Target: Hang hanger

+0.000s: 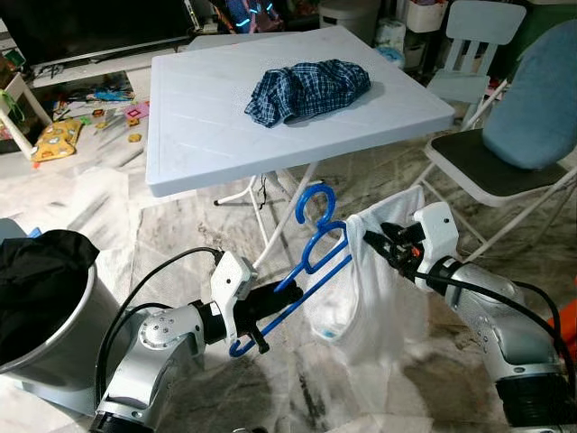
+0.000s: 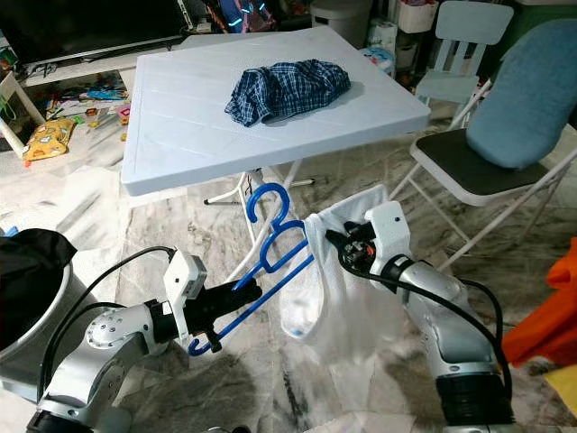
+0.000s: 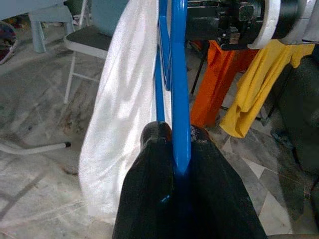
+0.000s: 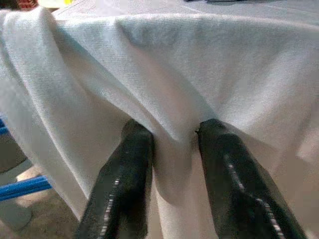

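L gripper (image 1: 255, 317) is clamped on the upper arm of the blue hanger (image 1: 306, 262), fingers (image 3: 149, 189) squeezing the bar from both sides in the left wrist view, w/ the hook end tilted up and away toward the near edge of the white table (image 1: 207, 171). R gripper (image 1: 383, 242) has its fingers (image 4: 124, 164) open on either side of a fold of the white garment (image 1: 374, 289), which drapes over the hanger's far end and hangs below it, clear of the table. A plaid shirt (image 1: 306, 90) lies bunched near the table's far right corner; a bin w/ dark cloth (image 1: 41, 280) stands by the robot's left, a folding chair (image 1: 505, 162) beyond the table's right edge. Step looks like dressing the hanger, not hanging it yet; no rail visible. To do it well: keep L grip firm and bar level so the cloth doesn't slide off, have R pull the fabric further along the arm of the hanger w/o tugging hard, since the fold isn't held firmly and it could slip. Watch the hook near the table edge, may snag.
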### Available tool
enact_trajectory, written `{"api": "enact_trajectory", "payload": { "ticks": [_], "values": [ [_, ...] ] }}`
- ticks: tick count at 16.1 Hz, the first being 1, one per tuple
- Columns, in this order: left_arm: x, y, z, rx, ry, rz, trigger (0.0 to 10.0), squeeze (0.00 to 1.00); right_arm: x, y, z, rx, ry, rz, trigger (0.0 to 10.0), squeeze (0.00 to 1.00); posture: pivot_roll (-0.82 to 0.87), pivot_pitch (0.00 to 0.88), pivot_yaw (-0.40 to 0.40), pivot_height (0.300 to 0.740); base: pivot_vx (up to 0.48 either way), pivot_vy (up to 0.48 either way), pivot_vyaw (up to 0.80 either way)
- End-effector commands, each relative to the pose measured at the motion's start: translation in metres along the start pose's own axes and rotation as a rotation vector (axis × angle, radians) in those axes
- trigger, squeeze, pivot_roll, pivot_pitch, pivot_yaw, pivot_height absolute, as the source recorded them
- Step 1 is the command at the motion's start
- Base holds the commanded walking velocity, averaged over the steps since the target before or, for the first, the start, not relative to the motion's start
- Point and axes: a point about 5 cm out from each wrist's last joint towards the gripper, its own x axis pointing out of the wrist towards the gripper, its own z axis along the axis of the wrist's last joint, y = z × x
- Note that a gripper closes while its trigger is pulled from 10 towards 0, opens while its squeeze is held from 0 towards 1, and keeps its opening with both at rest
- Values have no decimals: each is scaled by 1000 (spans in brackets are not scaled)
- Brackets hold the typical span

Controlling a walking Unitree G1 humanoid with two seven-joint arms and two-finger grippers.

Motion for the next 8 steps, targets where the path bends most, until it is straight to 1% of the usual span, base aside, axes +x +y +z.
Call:
{"api": "enact_trajectory", "payload": {
  "ticks": [1,4,5,8],
  "values": [
    [-2,5,15,50,-66,12,0,0,-1,-9,1,12,-1,-64,0,0,-175,50,63,740,0,0,0],
    [-3,8,14,57,-66,43,0,0,-4,-19,4,51,-25,-127,0,0,-179,50,62,740,0,0,0],
    [-3,9,13,68,-59,57,0,0,-5,-22,7,48,-43,-156,0,0,-179,51,63,740,0,0,0],
    [-6,14,9,93,-20,87,0,0,-5,-30,30,54,-159,-244,0,0,-179,52,65,740,0,0,0]
  ]
}}
